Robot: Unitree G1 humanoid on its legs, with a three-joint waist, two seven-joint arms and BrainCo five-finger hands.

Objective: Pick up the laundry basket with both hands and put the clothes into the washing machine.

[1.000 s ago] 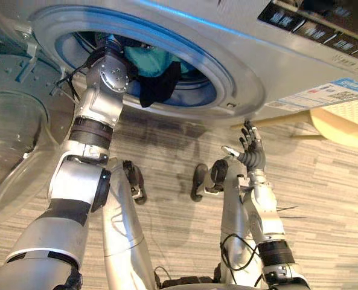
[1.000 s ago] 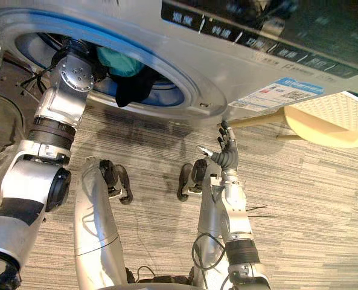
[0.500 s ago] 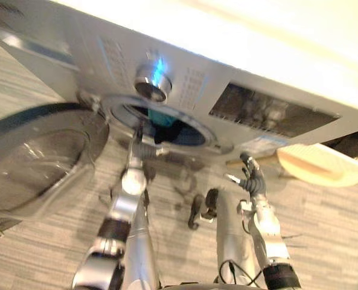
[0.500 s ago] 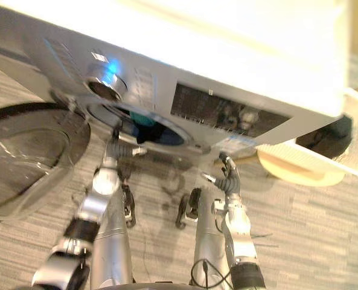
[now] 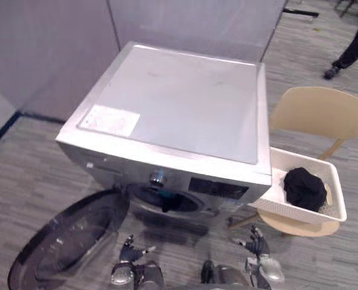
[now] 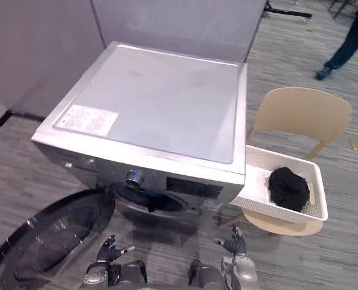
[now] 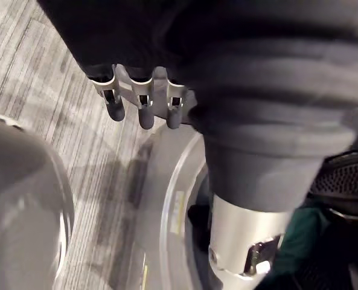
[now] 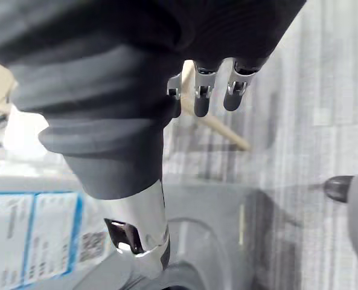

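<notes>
Nothing readable: print too small on white label (image 6: 85, 119) atop washing machine (image 6: 166, 96), likewise on blue-edged sticker (image 8: 34, 235) beside right hand (image 8: 106, 60) thumb.

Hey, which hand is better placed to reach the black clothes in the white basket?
Probably the right hand: it hangs open just below the white basket holding the black clothes, right of the washing machine. The left hand is over by the open door.

- Washer (image 5: 172, 103) was silver-grey, with a white label (image 5: 109, 119) on top.
- Basket (image 5: 287, 212) was white and perforated.
- Clothes (image 5: 304, 188) were black.
- Cloth (image 7: 299, 238) was teal.
- Chair (image 5: 317, 112) was beige.
- Floor (image 5: 34, 163) was grey and streaked.
</notes>
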